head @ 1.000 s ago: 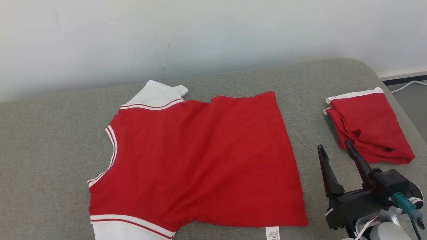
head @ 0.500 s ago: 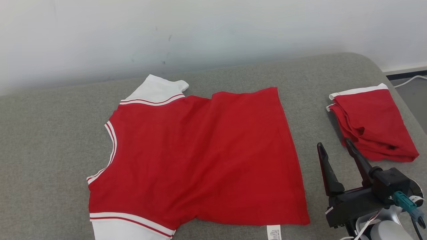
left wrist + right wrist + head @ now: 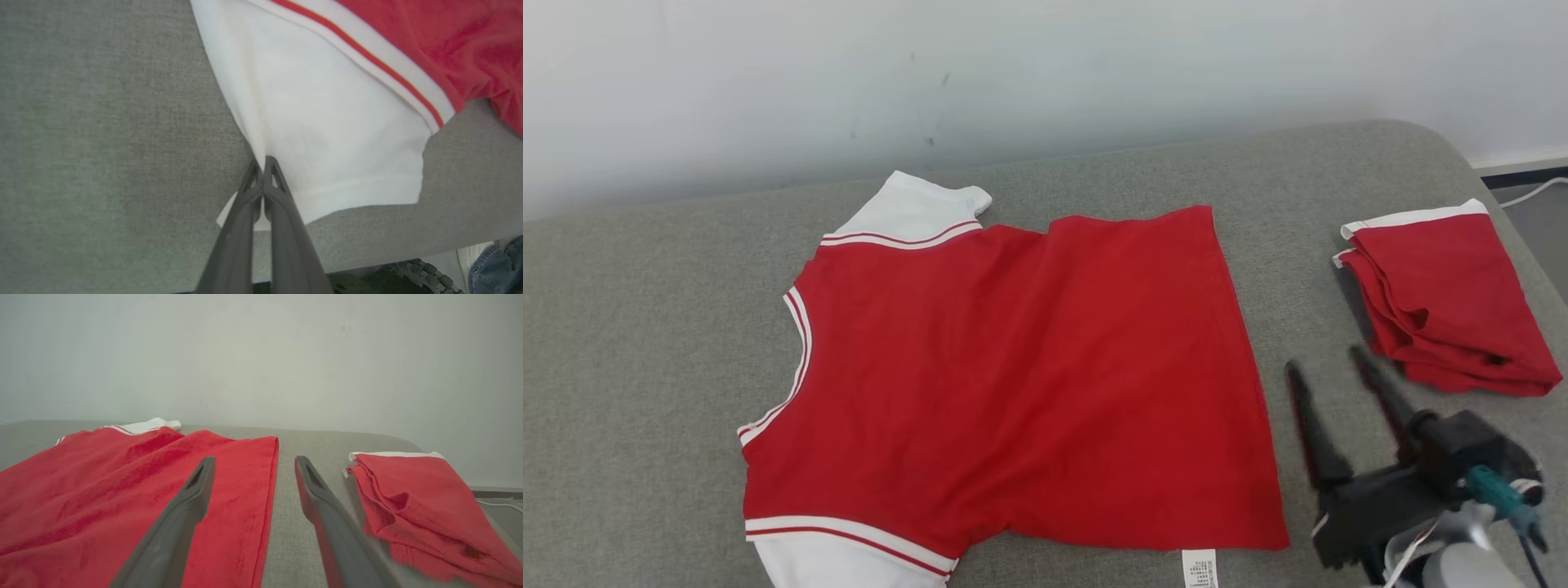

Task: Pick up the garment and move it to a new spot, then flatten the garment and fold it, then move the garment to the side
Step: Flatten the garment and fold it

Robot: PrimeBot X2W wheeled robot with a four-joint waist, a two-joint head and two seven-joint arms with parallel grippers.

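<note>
Head view: red garment (image 3: 1013,376) lies spread flat on the grey padded surface (image 3: 645,343), roughly centred. Pale wall (image 3: 1013,73) runs behind at 12 o'clock.

- Orientation: neck opening with white-and-red trim faces 9 o'clock, hem edge faces 3 o'clock.
- Far sleeve (image 3: 915,212), white, sits at 11 o'clock of the body, its tip curled.
- Near sleeve (image 3: 833,563), white with a red stripe, sits at 7 o'clock and is cut off by the bottom edge of the view.
- White label (image 3: 1199,567) pokes out from under the hem corner at 5 o'clock.
- Light wrinkles run across the red panel; otherwise it is flat.

Left gripper (image 3: 263,161), left wrist view: fingers pressed together with no gap, pinched on the side edge of the near sleeve just above its cuff. A crease runs up the white cloth from the tips. A small white corner shows on the 9 o'clock side of the fingers, and the rest of the cuff is at 3 o'clock.

Right gripper (image 3: 1327,363): at 4 o'clock in the head view, blurred, fingers spread wide and holding nothing. It hovers over bare surface between the hem and the folded garment. The right wrist view shows the same, with the hem edge running down between the fingers.

Folded garment (image 3: 1445,302): red with a white band, lying at 2 o'clock of the spread one, well apart from it and near the surface's rounded corner.

A white cable (image 3: 1531,194) lies on the floor beyond that corner.
</note>
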